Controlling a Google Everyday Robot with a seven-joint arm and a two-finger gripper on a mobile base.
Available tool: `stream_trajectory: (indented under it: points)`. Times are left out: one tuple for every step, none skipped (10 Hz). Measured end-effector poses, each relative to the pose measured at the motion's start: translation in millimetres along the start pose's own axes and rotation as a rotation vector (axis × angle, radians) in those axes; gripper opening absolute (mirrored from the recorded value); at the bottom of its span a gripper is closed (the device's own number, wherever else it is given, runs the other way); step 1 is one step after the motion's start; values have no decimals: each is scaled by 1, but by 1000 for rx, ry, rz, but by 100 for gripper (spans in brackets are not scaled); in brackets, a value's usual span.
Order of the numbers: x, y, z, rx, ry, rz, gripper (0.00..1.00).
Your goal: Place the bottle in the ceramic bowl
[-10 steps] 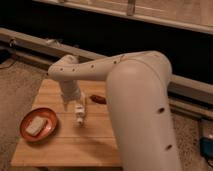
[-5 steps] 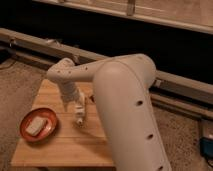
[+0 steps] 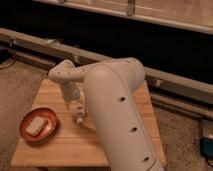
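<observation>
The robot's white arm (image 3: 117, 115) takes up most of the foreground, its thick, rounded upper segment rising from the bottom edge and bending over to a slimmer forearm that reaches leftward and then down over the table. Behind it a long grey rail (image 3: 175, 82) runs diagonally across a dark backdrop, and speckled flooring (image 3: 20, 90) shows to the left and right of the furniture. The wooden table (image 3: 65, 145), pale and planked, stands under the arm, its right half largely hidden by the big segment. On the table's left part sits the ceramic bowl (image 3: 47, 117), shallow, reddish-brown with an orange rim, and inside it lies a pale rectangular block (image 3: 35, 126). The gripper (image 3: 78, 111) hangs pointing downward over the middle of the table, to the right of the bowl and clearly apart from it. At its lower end is a small pale shape that appears to be the bottle (image 3: 79, 117), upright and close to the tabletop, outside the bowl; the gripper is part open, not closed on it, and whether the bottle touches the wood cannot be told
</observation>
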Motion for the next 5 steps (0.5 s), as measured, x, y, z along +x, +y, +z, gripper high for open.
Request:
stream_trajectory:
  points:
    - [-8, -5, 5, 2, 7, 13, 65]
    - [-16, -11, 12, 3, 16, 26, 65]
    - [-20, -12, 18, 3, 25, 31, 65]
    - [-23, -11, 22, 3, 29, 32, 65]
    - [-26, -11, 26, 1, 38, 33, 65]
